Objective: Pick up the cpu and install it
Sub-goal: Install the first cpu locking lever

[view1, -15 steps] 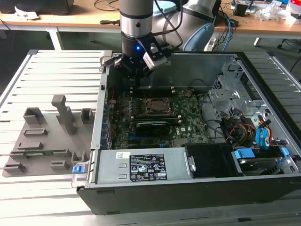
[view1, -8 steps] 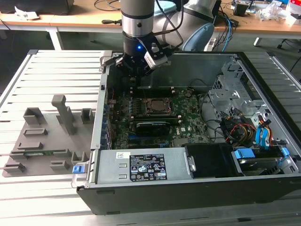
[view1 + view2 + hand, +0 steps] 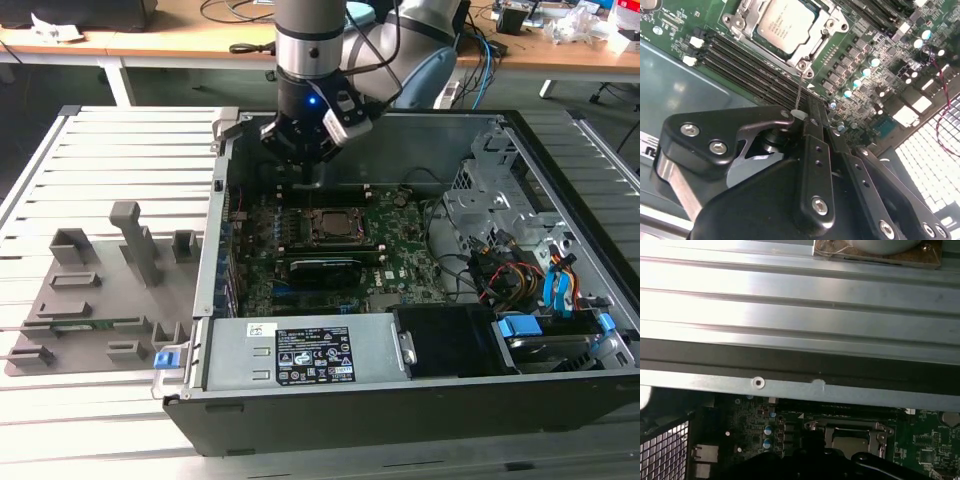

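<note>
Inside the open case [image 3: 420, 400], the cpu [image 3: 330, 224] already lies in its socket [image 3: 352, 238] near the middle of the board [image 3: 400, 262]; in the second wrist view its silver top [image 3: 785, 25] sits flat within the metal frame [image 3: 816, 46]. In the first wrist view the chip [image 3: 849, 443] shows partly, behind the gripper's dark body.

The gripper [image 3: 312, 180] hangs above the board's far edge, beyond the socket and apart from the cpu. Its fingers are shut, and nothing is seen in their hold. In the second wrist view its black linkage [image 3: 810, 165] covers much of the near board, and a thin wire [image 3: 799, 90] runs from near its tip toward the socket frame.

Around the socket: dark memory slots [image 3: 750, 65] run along one side of it, and a row of small capacitors [image 3: 860, 75] stands on another. In the exterior view a black card [image 3: 325, 270] lies just on the near side of the socket, a grey power supply [image 3: 300, 352] fills the near edge of the case, and a tangle of coloured cables [image 3: 520, 275] with blue drive clips [image 3: 520, 326] lies at the exterior view's right. Outside the case, at the exterior view's left, a grey fixture tray [image 3: 100, 300] rests on the slatted table [image 3: 120, 150], with a blue clip [image 3: 168, 355] beside it. The case wall [image 3: 800, 390] stands between the first wrist camera and the table.
</note>
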Robot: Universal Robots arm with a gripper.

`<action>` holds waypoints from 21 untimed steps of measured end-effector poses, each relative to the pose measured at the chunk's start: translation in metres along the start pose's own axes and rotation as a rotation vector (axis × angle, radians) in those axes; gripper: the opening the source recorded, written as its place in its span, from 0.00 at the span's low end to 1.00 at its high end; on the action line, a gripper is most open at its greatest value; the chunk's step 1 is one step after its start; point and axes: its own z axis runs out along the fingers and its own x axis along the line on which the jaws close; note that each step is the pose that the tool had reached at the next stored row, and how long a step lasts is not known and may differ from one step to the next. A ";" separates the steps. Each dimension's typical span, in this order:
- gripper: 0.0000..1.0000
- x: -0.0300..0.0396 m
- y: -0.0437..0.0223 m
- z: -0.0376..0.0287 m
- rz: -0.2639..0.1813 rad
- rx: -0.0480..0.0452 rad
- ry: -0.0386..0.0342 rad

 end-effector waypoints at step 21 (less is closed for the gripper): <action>0.11 -0.0276 -0.0025 0.0185 0.000 0.0055 0.0062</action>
